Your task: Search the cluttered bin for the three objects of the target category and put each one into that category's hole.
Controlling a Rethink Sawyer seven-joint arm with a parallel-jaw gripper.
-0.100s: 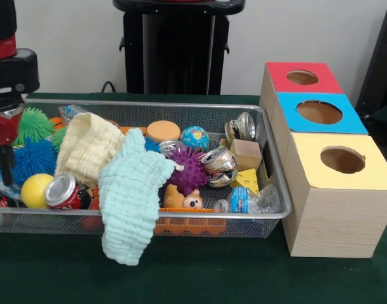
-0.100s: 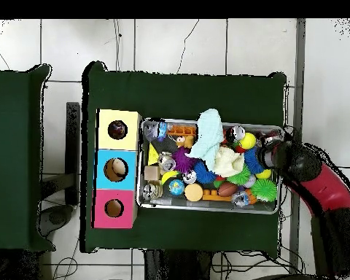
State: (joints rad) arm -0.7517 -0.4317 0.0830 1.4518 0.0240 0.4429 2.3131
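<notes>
The arm [image 1: 6, 95] is hovering over the bin's [image 1: 269, 190] end farthest from the three coloured boxes [image 1: 320, 114]; I can't tell how its gripper stands. Cans, balls and cloths are all lying inside, but sorting looks already begun.

arm [image 2: 320, 182]: red shell | black rounded joints | claw black-tipped
</notes>
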